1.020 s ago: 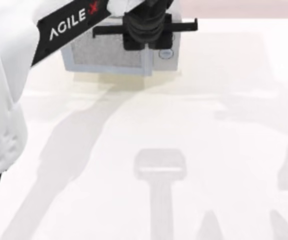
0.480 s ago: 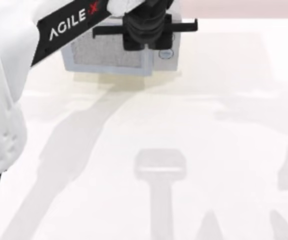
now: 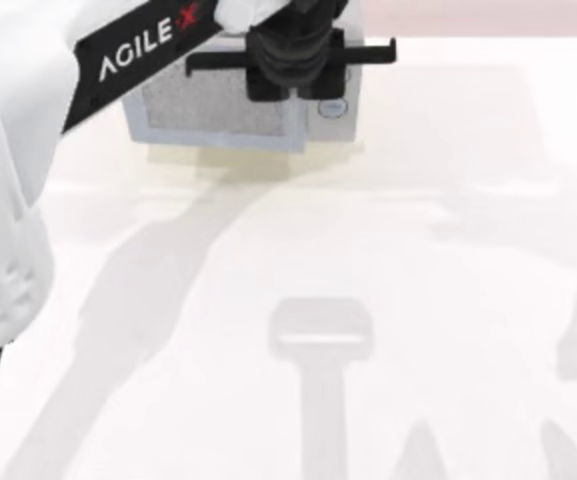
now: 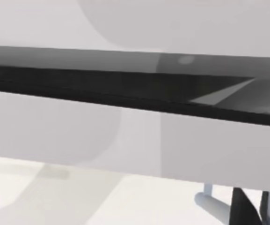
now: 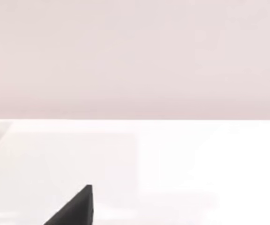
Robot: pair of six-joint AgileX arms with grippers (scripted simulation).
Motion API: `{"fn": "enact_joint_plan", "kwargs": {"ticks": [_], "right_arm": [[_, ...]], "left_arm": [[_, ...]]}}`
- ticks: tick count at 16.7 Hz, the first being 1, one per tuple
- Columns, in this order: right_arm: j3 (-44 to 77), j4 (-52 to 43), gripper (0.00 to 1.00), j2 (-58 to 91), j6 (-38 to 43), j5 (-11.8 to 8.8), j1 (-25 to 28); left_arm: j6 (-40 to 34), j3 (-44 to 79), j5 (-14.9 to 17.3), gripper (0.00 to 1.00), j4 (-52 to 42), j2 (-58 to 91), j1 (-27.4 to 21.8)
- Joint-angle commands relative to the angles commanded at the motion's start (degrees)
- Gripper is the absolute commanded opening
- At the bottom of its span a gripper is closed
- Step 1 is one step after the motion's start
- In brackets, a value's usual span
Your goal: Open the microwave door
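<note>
The flat grey microwave door (image 3: 218,105) with its speckled mesh window faces the near side of the tabletop, at the far edge of the top view, a little left of centre. It stands slightly ajar at the front of the small boxy silver-grey microwave (image 3: 340,122); its right edge shows a little forward from above. Just right of the door, a round knob (image 3: 333,107) sits on the narrow control strip.

The left hand (image 3: 286,88) hangs over the door's right edge, where door meets control strip, its black body and crossbar covering the top front of the oven. I cannot tell how far its fingers are spread. The white left arm (image 3: 8,170) with its black lettered band runs from the left side of the frame up to it. In the left wrist view the oven fills the frame, a dark band across it between paler grey surfaces.

The pale tabletop (image 3: 418,280) lies bare in front of the door and to its right, crossed only by shadows.

The right hand (image 5: 74,211) shows only as a dark tip in its own wrist view, above bare tabletop; its spread cannot be judged.
</note>
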Motion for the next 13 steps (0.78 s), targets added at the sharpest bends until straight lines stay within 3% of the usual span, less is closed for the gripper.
{"fn": "enact_joint_plan", "kwargs": {"ticks": [5,13], "right_arm": [[0.00,0.00,1.00,0.00,0.00,0.00,0.00],[0.00,0.00,1.00,0.00,0.00,0.00,0.00]], "left_arm": [[-0.13,0.08,0.38,0.00,0.25,-0.09,-0.25],[4.83,-9.41,2.18,0.00,5.09,-5.69,0.26]]}}
